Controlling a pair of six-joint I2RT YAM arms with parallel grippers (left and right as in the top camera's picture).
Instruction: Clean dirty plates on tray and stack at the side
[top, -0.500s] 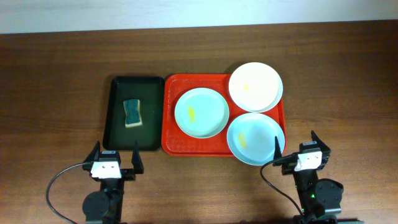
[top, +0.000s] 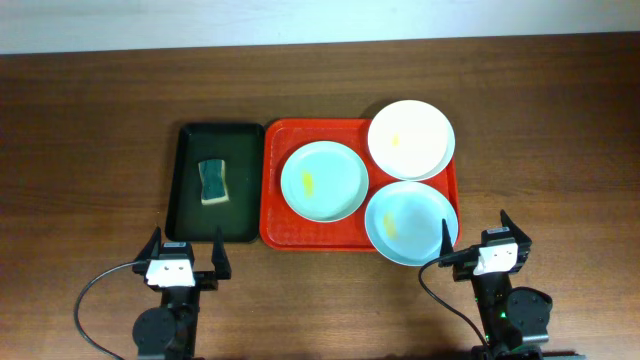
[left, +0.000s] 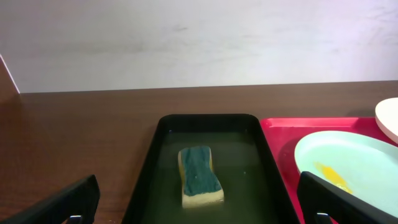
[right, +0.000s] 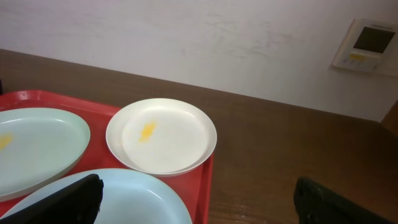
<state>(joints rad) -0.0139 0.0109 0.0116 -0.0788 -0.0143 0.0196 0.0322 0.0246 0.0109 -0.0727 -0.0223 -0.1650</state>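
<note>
The red tray (top: 275, 190) holds three plates. A pale blue-green plate (top: 323, 180) with a yellow smear lies at its left. A white plate (top: 411, 139) with a yellow smear sits at the back right, over the rim. A second pale blue plate (top: 410, 222) lies at the front right, also over the rim. My left gripper (top: 187, 256) is open and empty in front of the dark green tray. My right gripper (top: 474, 243) is open and empty, just in front of the front right plate (right: 134, 199). The white plate (right: 161, 135) shows in the right wrist view too.
A dark green tray (top: 190, 140) stands left of the red tray, with liquid and a green and yellow sponge (top: 212, 182) in it. The sponge (left: 199, 174) shows in the left wrist view. Bare wooden table (top: 90, 150) lies on both sides.
</note>
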